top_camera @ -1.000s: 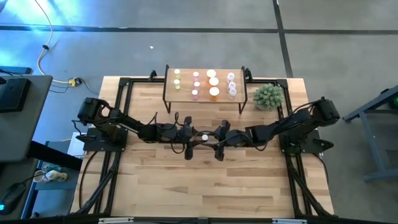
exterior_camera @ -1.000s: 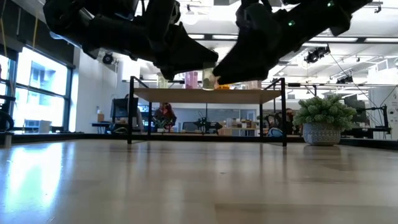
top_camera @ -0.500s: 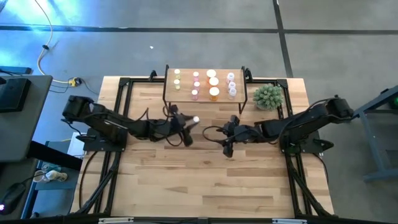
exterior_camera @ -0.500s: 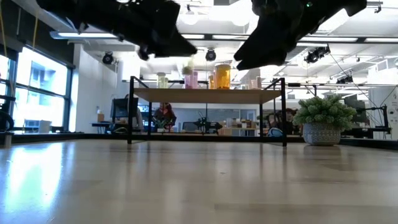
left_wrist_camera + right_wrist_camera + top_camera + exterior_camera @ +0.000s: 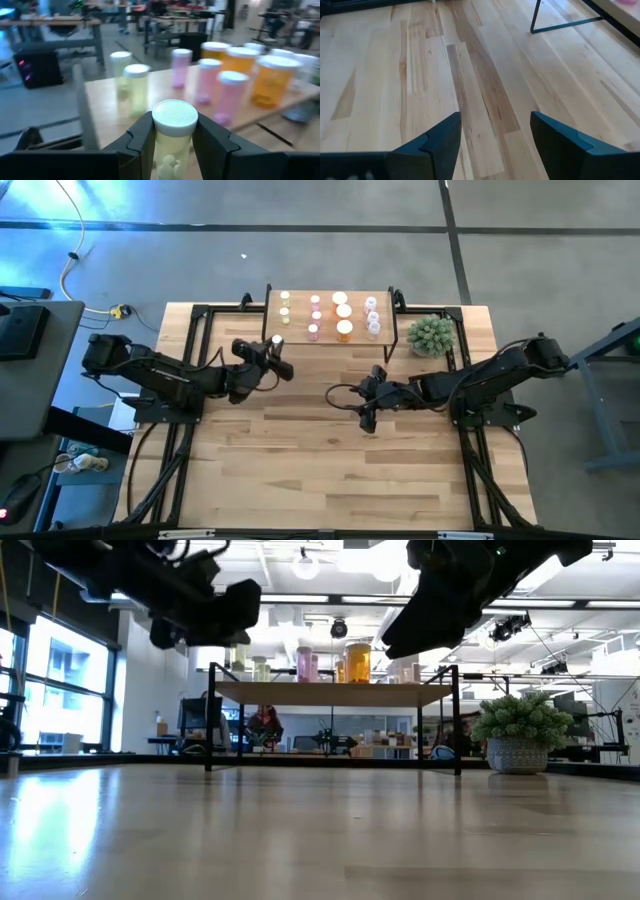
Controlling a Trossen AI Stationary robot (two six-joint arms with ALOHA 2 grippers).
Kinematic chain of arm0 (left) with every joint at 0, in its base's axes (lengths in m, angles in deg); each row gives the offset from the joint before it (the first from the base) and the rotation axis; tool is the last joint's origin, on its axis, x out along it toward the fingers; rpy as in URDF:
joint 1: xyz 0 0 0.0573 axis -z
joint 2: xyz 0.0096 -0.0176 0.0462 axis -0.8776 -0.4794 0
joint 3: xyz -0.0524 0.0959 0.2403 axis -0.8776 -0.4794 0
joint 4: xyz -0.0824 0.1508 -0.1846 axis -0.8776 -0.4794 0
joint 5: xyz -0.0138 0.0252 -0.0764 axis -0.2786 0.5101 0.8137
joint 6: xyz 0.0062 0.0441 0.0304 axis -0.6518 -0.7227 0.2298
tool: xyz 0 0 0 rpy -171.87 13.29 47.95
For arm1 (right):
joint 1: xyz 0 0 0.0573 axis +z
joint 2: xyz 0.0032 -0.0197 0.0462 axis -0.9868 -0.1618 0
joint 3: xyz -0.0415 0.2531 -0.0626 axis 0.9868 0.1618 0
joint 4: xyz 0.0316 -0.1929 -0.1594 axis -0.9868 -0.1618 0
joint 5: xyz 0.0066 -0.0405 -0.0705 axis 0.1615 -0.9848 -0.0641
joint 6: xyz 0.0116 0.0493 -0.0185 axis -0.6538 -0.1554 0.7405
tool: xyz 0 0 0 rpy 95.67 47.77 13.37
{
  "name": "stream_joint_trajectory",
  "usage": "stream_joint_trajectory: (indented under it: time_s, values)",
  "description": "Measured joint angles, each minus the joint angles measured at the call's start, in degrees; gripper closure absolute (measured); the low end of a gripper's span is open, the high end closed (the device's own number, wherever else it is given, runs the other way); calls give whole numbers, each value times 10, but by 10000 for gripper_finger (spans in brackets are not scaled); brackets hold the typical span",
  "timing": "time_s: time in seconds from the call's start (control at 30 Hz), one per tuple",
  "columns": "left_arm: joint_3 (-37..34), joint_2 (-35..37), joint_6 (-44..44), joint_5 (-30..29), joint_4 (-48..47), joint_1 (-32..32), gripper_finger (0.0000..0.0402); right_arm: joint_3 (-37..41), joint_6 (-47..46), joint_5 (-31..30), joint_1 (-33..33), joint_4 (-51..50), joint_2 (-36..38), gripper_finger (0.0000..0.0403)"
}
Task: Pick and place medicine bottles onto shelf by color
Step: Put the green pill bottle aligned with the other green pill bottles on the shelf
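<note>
The shelf stands at the table's far edge and carries several medicine bottles in rows: yellowish, pink, orange and pale. My left gripper is shut on a yellowish bottle with a white cap, just before the shelf's left near corner. In the left wrist view the shelf and its bottles lie straight ahead. My right gripper hangs open over the table's middle, with only bare wood between its fingers. My left gripper pinches the bottle's yellowish body just under the white cap between its two fingers, one on each side. The fingers lie about level and point toward the shelf. The bottle stands upright, cap up, lifted clear of the table.
A potted plant stands right of the shelf. Black frame rails run along the table's left and right sides. Bare tabletop lies near of both arms. Beyond the table the low view shows a room with desks and a seated person.
My left gripper has carried the bottle from the table's middle toward the far left, up to the shelf's left near corner, rising and turning from pointing right to pointing at the shelf. My right gripper has drawn back toward the right edge and risen a little, then held still.
</note>
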Motion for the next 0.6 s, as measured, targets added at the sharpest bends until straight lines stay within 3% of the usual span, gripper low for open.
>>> stream_joint_trajectory:
  time_s: [0.13, 0.33, 0.6]
  values:
    - [-2, -13, 24, 19, 14, -33, 296, 0, 0, 0, 0, 0, 0, 174]
    - [-2, -28, -9, 36, 52, -65, 296, 0, -6, 0, 0, 2, 0, 174]
    - [-2, -28, -5, 139, 55, -112, 296, 0, -6, -16, 0, 4, 0, 174]
